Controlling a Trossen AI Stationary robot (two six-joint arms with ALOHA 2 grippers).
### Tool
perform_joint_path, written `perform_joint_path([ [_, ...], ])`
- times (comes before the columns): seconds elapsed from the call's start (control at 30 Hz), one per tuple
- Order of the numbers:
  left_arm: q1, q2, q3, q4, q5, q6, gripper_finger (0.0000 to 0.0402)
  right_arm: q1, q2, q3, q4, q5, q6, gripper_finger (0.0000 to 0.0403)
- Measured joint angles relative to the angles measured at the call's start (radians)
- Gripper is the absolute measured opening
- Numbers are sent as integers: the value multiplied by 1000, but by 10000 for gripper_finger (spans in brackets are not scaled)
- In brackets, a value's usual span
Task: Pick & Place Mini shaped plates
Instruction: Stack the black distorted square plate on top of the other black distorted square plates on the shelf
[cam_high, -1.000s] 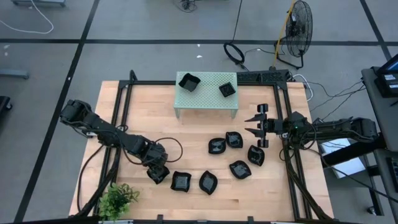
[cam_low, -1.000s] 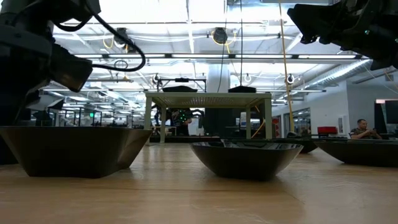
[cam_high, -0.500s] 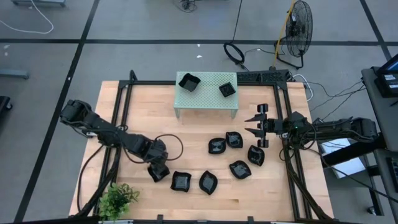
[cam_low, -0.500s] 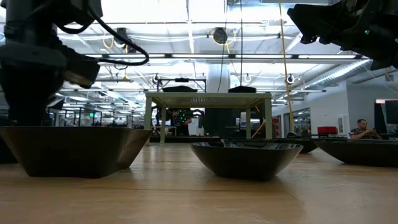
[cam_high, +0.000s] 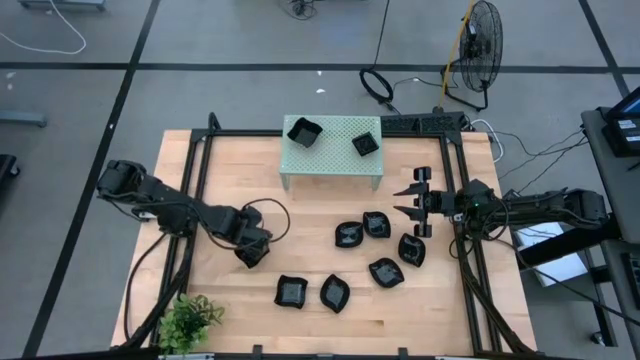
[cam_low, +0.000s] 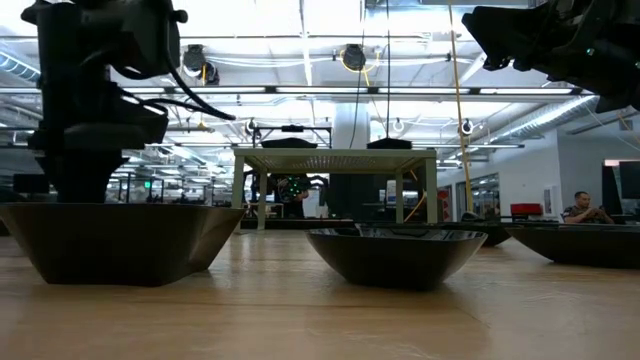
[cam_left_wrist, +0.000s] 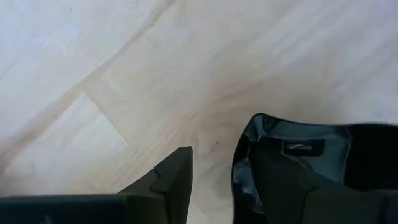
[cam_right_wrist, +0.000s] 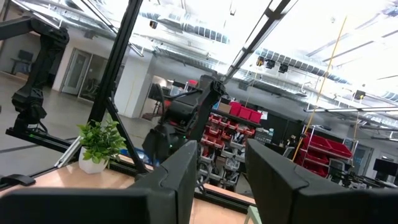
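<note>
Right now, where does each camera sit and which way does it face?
High: above the table, looking straight down; both arms, left gripper mid-left, right gripper open at the right edge.
Low: at table-top height, level across plates toward the stand; left arm at picture's left.
Left wrist: looking down at the wood; own fingers, a plate.
Right wrist: level across the table toward the plant; own fingers.
Shared: high and low show the stand.
</note>
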Motion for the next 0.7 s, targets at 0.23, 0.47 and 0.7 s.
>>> perform_joint_path([
  [0.23,13,0,0,0,98,19,161,0,0,0,0,0,-1,125],
  [0.47,-9,0,0,10,111,38,161,0,0,0,0,0,0,125],
  [0.7,-11,0,0,14,104,41,161,0,0,0,0,0,0,125],
])
